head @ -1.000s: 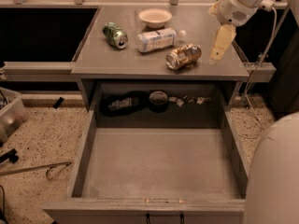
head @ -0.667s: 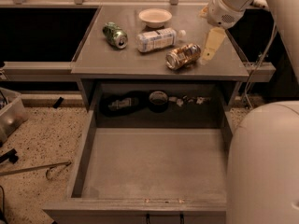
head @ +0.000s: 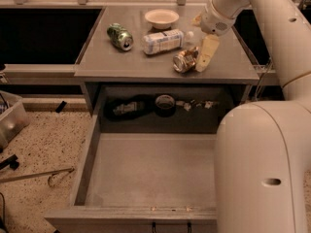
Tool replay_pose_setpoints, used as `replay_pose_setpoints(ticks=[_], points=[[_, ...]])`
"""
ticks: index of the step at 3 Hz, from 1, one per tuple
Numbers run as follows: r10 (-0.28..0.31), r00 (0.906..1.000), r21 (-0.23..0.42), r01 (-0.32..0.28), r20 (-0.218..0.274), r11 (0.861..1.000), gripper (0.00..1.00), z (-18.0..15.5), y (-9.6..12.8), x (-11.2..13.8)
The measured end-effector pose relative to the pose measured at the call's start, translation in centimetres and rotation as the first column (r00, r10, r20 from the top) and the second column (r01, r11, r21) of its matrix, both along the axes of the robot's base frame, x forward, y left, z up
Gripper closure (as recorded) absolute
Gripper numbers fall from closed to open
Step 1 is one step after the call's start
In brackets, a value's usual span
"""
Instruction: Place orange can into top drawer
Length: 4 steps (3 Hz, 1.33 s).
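Shifted left, gripper [head: 200, 46] hangs open, one finger [head: 207, 50] beside orange can [head: 184, 61]

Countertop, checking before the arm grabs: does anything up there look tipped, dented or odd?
Yes. The orange can, green can and bottle all lie on their sides, and the orange can looks dented. The gripper hangs right beside it.

Pincer [head: 206, 52] low over counter [head: 121, 59], just beside orange can [head: 184, 60] | can on its side | top drawer [head: 150, 169] open below
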<state>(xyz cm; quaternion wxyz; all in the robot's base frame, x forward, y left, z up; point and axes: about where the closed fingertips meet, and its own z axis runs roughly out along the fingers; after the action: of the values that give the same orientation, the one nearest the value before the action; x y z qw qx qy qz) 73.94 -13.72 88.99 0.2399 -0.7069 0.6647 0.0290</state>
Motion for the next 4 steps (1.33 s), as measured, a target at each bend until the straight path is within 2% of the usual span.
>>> replay_pose_setpoints(ticks=[2,3,4], points=[[0.037,0.9983,0.0,-0.037,-0.045,0.999,0.0,-2.6,1.2,0.9],[0.026,0.9978,-0.007,-0.027,-0.061,1.0,0.0,-3.4,0.7,1.1],[0.009,0.9979,-0.018,-0.01,-0.064,1.0,0.16,-3.6,-0.2,1.3]])
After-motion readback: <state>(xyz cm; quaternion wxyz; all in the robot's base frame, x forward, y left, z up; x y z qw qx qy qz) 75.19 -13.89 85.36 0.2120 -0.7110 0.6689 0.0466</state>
